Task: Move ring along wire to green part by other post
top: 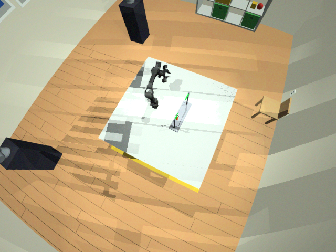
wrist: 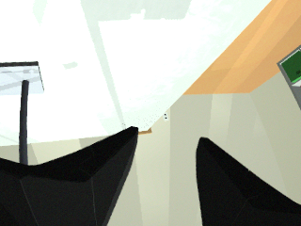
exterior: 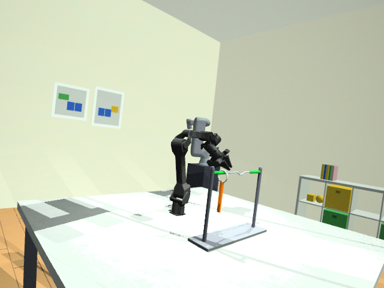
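Note:
The ring (exterior: 227, 176) hangs around the green part (exterior: 218, 172) of the wire near the left post (exterior: 208, 204) in the exterior view. Its orange handle (exterior: 220, 197) (top: 177, 117) points down. The thin grey wire (exterior: 232, 172) runs to the other green part (exterior: 254, 171) (top: 187, 96) at the right post (exterior: 257, 198). My gripper (top: 169, 75) (exterior: 230, 168) (wrist: 167, 139) is partly open, with nothing between its fingers. It is in the air, higher than the wire and well away from the stand in the top view. The ring and handle are not visible in the wrist view.
The stand's flat base (exterior: 235, 233) (top: 181, 115) rests on the white table (top: 168, 151). One post (wrist: 23, 122) shows at the left of the wrist view. A dark pedestal (top: 134, 24) stands on the floor beyond the table, and a chair (top: 272, 107) stands off its right side.

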Controlling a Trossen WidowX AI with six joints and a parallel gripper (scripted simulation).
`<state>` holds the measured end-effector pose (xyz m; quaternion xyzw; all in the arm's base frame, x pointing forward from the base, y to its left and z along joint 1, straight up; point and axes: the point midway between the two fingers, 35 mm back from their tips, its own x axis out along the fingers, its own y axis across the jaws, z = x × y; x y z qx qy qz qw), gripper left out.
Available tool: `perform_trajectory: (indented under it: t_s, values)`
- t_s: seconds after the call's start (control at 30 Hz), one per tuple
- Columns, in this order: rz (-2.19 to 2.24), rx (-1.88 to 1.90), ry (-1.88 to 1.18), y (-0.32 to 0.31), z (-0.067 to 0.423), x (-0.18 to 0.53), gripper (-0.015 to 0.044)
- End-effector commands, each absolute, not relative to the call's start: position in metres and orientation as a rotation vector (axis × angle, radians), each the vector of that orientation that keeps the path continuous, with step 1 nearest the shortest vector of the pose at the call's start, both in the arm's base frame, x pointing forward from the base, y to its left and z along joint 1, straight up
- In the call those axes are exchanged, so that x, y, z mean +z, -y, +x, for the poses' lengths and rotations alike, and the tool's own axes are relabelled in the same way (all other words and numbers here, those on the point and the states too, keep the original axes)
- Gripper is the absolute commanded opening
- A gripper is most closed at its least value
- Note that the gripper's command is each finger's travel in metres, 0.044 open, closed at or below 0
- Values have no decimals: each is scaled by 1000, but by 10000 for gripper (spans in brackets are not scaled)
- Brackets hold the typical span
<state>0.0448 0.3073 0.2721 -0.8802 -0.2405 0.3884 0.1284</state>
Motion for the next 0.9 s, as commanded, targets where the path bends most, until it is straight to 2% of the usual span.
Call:
perform_trajectory:
  t_s: [0.0, 0.43, 0.87]
  values:
    - [-2427, 1171, 525, -297, 75, 261, 160]
    - [-2018, 1167, 101, -254, 152, 232, 160]
    - [-1582, 1030, -191, -196, 209, 206, 160]
